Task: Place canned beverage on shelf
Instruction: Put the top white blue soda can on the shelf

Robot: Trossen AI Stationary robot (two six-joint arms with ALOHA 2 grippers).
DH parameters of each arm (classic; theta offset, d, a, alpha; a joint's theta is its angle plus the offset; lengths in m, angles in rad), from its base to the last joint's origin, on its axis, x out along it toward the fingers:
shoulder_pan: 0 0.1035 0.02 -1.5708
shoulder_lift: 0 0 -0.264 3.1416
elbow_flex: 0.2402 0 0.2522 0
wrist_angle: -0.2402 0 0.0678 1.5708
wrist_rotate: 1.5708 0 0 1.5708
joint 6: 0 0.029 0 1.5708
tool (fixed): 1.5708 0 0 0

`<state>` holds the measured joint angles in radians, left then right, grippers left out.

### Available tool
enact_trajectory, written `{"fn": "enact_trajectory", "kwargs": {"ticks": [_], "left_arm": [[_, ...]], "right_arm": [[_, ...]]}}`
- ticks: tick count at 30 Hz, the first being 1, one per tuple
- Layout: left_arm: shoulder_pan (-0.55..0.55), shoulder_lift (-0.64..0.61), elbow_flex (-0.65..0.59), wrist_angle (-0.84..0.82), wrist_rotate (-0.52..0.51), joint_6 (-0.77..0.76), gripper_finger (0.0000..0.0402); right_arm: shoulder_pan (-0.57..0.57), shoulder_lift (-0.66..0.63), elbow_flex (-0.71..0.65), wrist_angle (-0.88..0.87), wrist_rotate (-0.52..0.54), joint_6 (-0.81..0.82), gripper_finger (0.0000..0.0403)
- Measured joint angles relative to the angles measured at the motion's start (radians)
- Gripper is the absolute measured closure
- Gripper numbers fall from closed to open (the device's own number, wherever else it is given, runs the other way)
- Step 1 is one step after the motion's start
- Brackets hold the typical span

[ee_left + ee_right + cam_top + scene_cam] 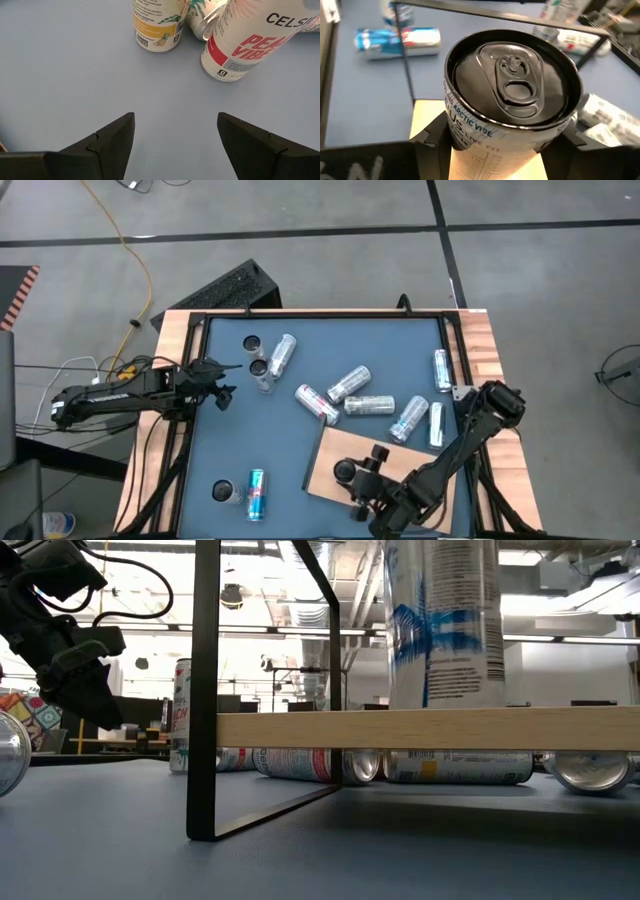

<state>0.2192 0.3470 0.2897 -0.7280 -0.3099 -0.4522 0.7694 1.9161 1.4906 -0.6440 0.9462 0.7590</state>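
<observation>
A white and blue can (512,100) with a black top stands upright on the shelf (322,472), a light wooden board in a black wire frame near the table's front edge. In the low view the can's base (440,700) rests on the board (430,730). My right gripper (358,473) is shut on this can. My left gripper (175,117) hovers open over the blue tabletop at the left side, with nothing between its fingers. Just beyond it are two upright cans (260,370) and one lying can. My right gripper pinches the can's side wall (457,135) just under the top rim, one finger (432,142) on each side. The fingers come from the table's near right, slanting down. The can stays upright with its base on the shelf board.
Several cans (370,405) lie loose on the tabletop behind the shelf and along the right edge (441,370). A blue can (257,493) lies beside an upright one (223,492) at the near left. The shelf's black frame leg (205,690) stands upright.
</observation>
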Motion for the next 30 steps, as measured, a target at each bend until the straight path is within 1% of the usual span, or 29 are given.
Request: {"fn": "enact_trajectory", "kwargs": {"ticks": [3, 8, 11, 14, 16, 19, 21, 25, 28, 30], "left_arm": [[0.000, 0.000, 0.000, 0.000, 0.000, 0.000, 0.0132], [0.000, 0.000, 0.000, 0.000, 0.000, 0.000, 0.0132], [0.000, 0.000, 0.000, 0.000, 0.000, 0.000, 0.0132], [0.000, 0.000, 0.000, 0.000, 0.000, 0.000, 0.0132], [0.000, 0.000, 0.000, 0.000, 0.000, 0.000, 0.0132], [0.000, 0.000, 0.000, 0.000, 0.000, 0.000, 0.0132], [0.000, 0.000, 0.000, 0.000, 0.000, 0.000, 0.0132], [0.000, 0.000, 0.000, 0.000, 0.000, 0.000, 0.0132], [0.000, 0.000, 0.000, 0.000, 0.000, 0.000, 0.0132], [0.000, 0.000, 0.000, 0.000, 0.000, 0.000, 0.0132]], "right_arm": [[-0.008, -0.011, 0.000, 0.026, -0.031, -0.086, 0.0190], [-0.039, -0.047, -0.001, 0.073, -0.128, -0.242, 0.0190], [-0.053, -0.072, -0.005, 0.084, -0.147, -0.311, 0.0190], [-0.058, -0.105, -0.063, 0.139, -0.163, -0.357, 0.0190], [-0.065, -0.137, -0.119, 0.231, -0.165, -0.384, 0.0190], [-0.065, -0.198, -0.229, 0.413, -0.170, -0.426, 0.0190], [-0.068, -0.236, -0.305, 0.506, -0.200, -0.451, 0.0190], [-0.105, -0.302, -0.432, 0.673, -0.339, -0.507, 0.0190], [-0.142, -0.341, -0.497, 0.819, -0.428, -0.589, 0.0190], [-0.170, -0.350, -0.521, 0.872, -0.504, -0.612, 0.0190]]}}
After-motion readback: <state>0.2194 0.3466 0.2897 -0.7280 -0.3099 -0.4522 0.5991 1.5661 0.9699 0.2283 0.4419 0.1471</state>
